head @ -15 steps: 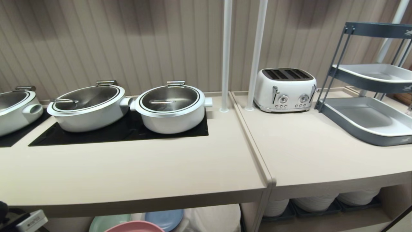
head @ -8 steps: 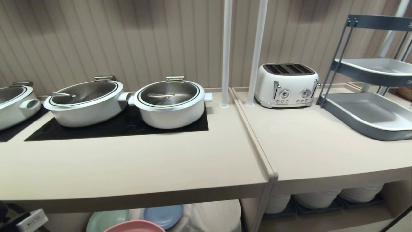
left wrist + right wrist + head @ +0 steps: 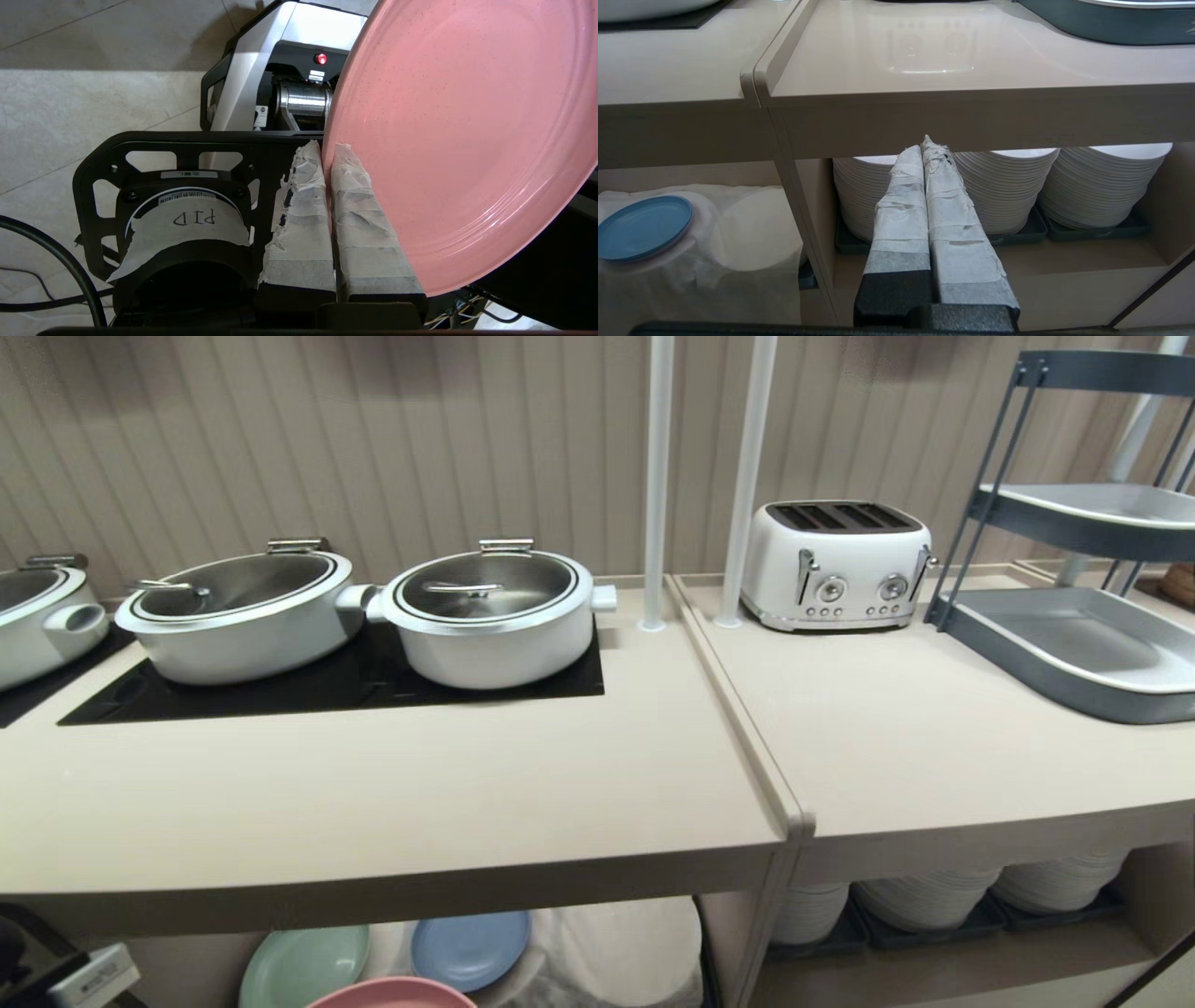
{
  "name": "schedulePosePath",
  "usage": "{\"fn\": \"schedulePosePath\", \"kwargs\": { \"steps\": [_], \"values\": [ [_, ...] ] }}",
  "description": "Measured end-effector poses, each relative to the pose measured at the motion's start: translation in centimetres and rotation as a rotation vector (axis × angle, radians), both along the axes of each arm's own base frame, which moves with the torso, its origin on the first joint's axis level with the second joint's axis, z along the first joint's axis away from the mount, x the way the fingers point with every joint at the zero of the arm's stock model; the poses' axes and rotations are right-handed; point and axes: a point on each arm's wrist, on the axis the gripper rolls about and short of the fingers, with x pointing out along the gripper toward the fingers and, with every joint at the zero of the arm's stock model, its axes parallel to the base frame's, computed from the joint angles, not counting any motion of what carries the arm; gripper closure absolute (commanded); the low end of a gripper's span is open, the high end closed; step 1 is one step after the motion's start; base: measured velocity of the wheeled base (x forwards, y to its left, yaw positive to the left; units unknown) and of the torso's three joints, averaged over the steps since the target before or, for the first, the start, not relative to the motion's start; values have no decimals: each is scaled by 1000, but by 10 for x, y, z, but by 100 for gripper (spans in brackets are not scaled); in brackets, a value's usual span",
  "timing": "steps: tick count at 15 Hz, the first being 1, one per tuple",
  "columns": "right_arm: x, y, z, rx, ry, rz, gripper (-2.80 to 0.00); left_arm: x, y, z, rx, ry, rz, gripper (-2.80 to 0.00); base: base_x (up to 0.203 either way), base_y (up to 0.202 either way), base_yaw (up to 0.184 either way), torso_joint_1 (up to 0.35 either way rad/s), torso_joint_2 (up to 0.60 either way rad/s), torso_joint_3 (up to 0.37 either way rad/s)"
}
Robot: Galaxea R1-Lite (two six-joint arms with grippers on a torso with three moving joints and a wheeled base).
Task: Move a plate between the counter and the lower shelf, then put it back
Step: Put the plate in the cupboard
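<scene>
step: carrying pink plate toward lower shelf | left hand clamped on plate rim, below table front edge | right hand closed, empty | next: judged, lay plate flat beside blue plate

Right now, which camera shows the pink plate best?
Left wrist view: the pink plate fills it, rim pinched in the left hand. Head view catches only its top edge; right wrist view shows none.
</scene>
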Motion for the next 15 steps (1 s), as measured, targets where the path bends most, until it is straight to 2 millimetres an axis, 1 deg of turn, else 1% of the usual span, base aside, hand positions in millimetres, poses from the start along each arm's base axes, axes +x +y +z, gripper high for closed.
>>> {"fn": "schedulePosePath", "kwargs": {
  "steps": [6,15],
  "values": [
    [0,0,0,0,0,1,0,0,0,0,0,-1,1,0,0,0,0,-166,361,192],
    [0,0,0,1,1,1,0,0,0,0,2,2,2,0,0,0,0,-240,530,288]
  ]
}}
